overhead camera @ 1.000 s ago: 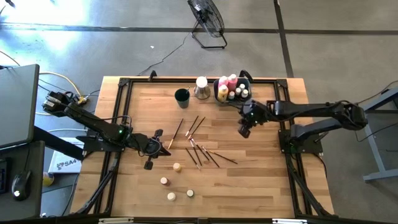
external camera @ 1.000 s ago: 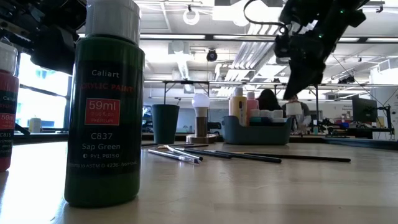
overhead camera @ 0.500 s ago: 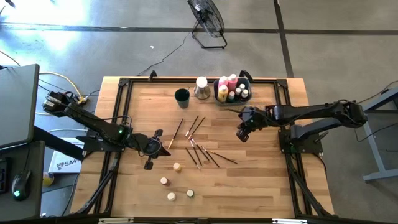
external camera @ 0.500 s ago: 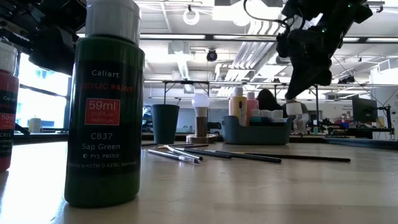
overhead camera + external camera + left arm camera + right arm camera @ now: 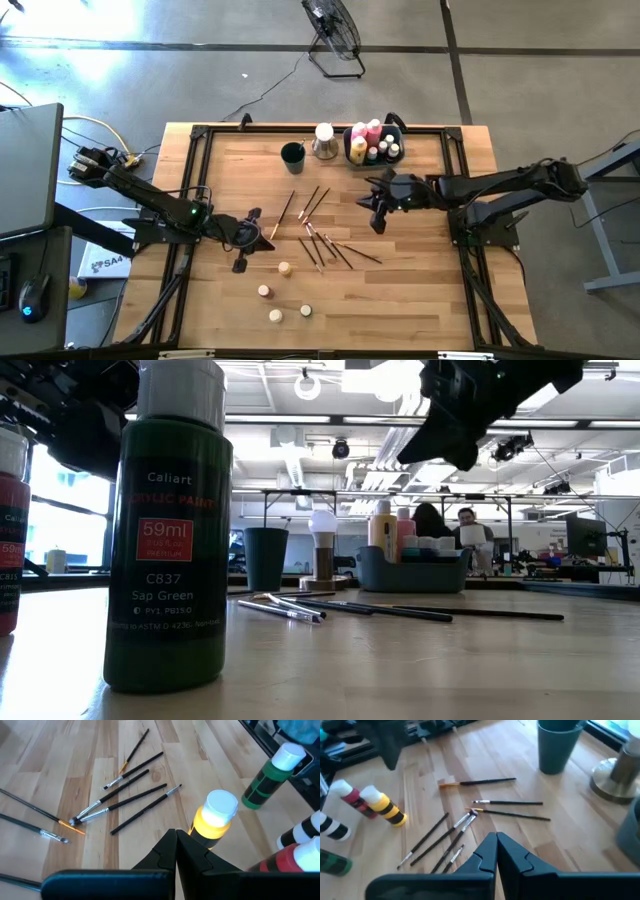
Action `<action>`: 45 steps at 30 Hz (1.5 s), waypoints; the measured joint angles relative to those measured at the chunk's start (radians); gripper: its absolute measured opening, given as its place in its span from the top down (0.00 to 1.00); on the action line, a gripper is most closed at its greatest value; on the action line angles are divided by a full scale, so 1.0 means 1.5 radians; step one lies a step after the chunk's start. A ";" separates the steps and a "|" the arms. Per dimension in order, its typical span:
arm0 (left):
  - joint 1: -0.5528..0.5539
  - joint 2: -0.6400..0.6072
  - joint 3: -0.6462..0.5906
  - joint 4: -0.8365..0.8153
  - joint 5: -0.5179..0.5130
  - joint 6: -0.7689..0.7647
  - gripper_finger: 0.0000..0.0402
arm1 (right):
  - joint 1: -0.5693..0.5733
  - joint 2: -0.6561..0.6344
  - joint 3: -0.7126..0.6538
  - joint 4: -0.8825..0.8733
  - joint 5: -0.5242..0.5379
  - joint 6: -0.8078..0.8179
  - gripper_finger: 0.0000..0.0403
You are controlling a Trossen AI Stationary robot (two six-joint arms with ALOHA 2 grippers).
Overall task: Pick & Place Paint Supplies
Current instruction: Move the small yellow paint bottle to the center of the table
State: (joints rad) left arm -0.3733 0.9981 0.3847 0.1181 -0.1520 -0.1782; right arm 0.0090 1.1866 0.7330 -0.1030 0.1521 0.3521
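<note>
Only the low view reads the green bottle (image 5: 170, 530) label; both tools, left (image 5: 240, 263) and right (image 5: 377, 222), closed, empty.

Pale planked wood table (image 5: 420, 290), smooth satin; glossy plastic bottles (image 5: 214, 820); matt black grippers (image 5: 496, 851); shiny metal base (image 5: 620, 780).

Green paint bottle (image 5: 170, 530), close to low camera, label reads: "Caliart", "ACRYLIC PAINT" (faint), "59ml" on red square, "C837", "Sap Green"; smaller lines below illegible. White box (image 5: 103, 262) on floor left of bench: "SA4" visible, rest cut off.
</note>
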 joint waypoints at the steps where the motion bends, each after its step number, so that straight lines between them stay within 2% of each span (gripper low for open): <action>1: 0.000 0.000 0.000 0.000 0.000 -0.008 0.99 | 0.001 0.000 0.000 0.005 0.000 -0.005 0.99; 13: 0.000 0.000 0.000 0.000 0.003 -0.012 0.99 | 0.004 0.008 0.000 0.002 0.002 -0.009 0.99; 29: 0.000 0.000 0.000 -0.001 0.002 -0.012 0.99 | 0.004 0.073 0.000 0.003 0.000 -0.006 0.99; 45: 0.000 0.000 0.000 0.010 0.000 -0.047 0.99 | 0.004 0.074 0.000 0.002 0.001 -0.006 0.99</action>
State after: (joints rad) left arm -0.3733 0.9981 0.3847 0.1327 -0.1524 -0.2481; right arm 0.0151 1.2980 0.7326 -0.1001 0.1532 0.3430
